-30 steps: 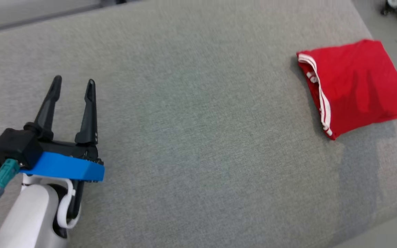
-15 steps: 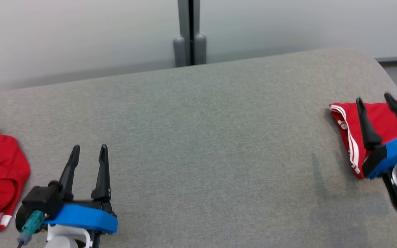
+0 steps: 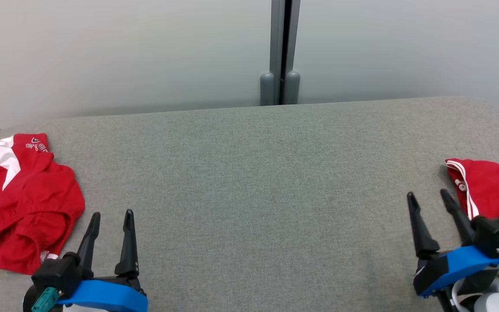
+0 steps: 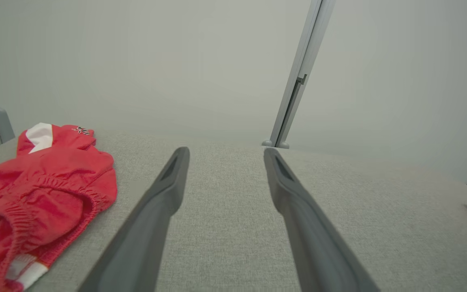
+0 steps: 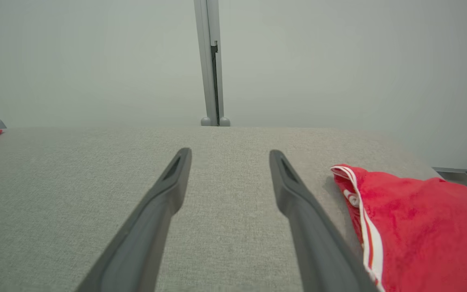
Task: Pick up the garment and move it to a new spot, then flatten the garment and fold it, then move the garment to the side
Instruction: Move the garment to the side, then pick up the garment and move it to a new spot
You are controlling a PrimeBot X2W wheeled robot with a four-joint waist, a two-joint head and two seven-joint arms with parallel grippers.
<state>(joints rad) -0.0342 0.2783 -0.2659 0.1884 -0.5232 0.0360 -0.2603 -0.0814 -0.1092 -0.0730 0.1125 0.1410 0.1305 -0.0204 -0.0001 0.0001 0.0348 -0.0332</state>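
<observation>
Lower corners: left tool (image 3: 111, 213) and right tool (image 3: 427, 193) both spread, empty. Right has drawn back off folded garment (image 3: 496, 186), right edge of desk (image 3: 254, 195). Camera lifted; crumpled garment (image 3: 33, 203) now mid-left. Likely one fold finished, crumpled one next.

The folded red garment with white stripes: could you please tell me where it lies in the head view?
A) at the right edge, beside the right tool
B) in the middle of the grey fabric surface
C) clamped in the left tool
A: the folded red garment with white stripes lies at the right edge of the grey fabric surface, just right of the open right tool.
</observation>
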